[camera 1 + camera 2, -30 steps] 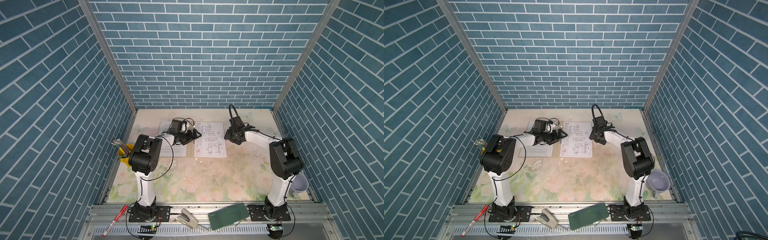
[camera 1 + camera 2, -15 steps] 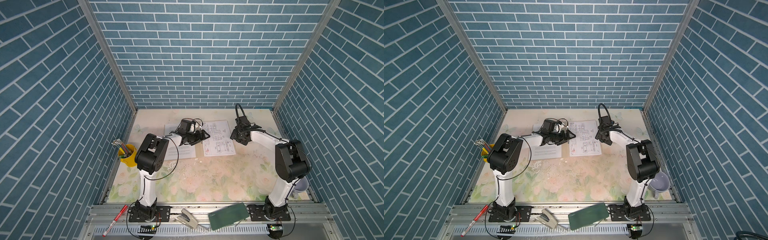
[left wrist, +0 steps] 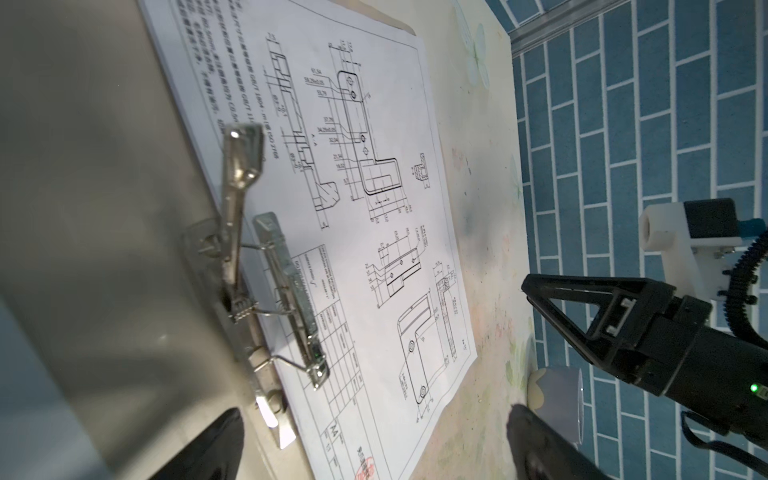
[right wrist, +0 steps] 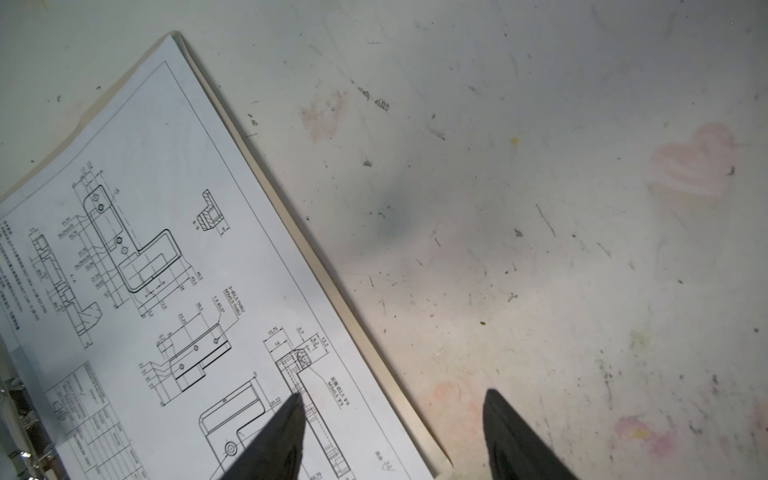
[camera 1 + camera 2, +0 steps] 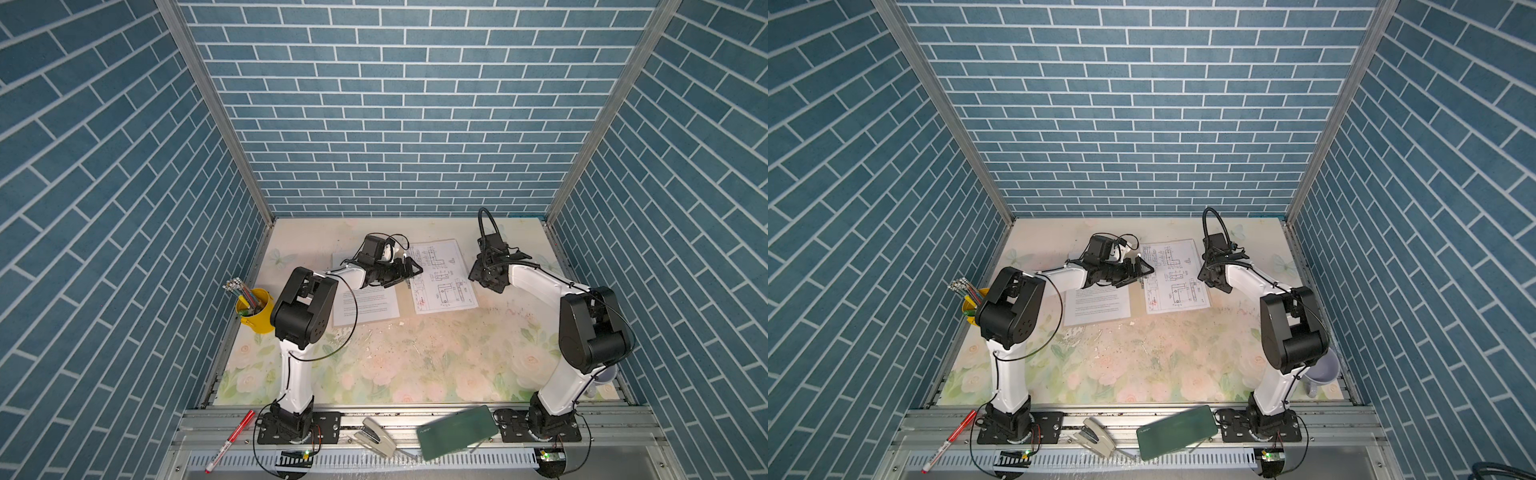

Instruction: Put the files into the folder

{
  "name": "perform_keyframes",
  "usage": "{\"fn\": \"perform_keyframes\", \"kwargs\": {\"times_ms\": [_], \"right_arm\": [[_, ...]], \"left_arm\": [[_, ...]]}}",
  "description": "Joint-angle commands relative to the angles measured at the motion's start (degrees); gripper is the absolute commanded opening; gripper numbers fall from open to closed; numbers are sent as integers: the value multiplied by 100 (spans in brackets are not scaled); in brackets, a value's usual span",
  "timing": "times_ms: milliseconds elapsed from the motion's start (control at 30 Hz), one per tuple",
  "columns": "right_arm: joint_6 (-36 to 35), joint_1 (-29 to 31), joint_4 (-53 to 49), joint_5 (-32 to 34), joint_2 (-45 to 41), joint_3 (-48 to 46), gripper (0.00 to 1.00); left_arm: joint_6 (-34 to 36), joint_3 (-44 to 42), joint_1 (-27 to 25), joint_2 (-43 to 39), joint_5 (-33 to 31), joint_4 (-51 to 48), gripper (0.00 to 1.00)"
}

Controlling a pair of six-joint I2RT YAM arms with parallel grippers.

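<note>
The tan folder (image 5: 401, 300) lies open at the back of the table. A text sheet (image 5: 365, 301) rests on its left half and a drawing sheet (image 5: 440, 278) on its right half. My left gripper (image 5: 413, 272) hovers open over the spine, holding nothing. In the left wrist view the metal clip (image 3: 286, 291) sits on the drawing sheet's (image 3: 374, 208) inner edge, ahead of the left gripper (image 3: 374, 440). My right gripper (image 4: 395, 407) is open and straddles the folder's outer edge (image 4: 332, 282), one fingertip (image 4: 291, 419) over the drawing sheet (image 4: 166, 270), the other over bare table.
A yellow pencil cup (image 5: 253, 309) stands at the left table edge and a pale mug (image 5: 1323, 370) at the right front. On the front rail lie a red pen (image 5: 230, 440), a stapler (image 5: 376, 436) and a dark green case (image 5: 457, 432).
The folder with its sheets has slid to the right, and both grippers have moved right along with it. Both grippers stay open.
</note>
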Motion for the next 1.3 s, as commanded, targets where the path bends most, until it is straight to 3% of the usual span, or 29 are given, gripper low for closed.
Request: {"fn": "perform_keyframes", "kwargs": {"times_ms": [0, 600, 1267], "right_arm": [[-79, -8, -125, 164, -187, -186, 68], [-107, -9, -113, 129, -214, -150, 68], [-62, -8, 10, -136, -187, -115, 68]], "left_arm": [[215, 210, 89, -169, -149, -223, 100], [417, 1853, 343, 1043, -137, -484, 100], [-456, 1402, 248, 914, 594, 1023, 99]]}}
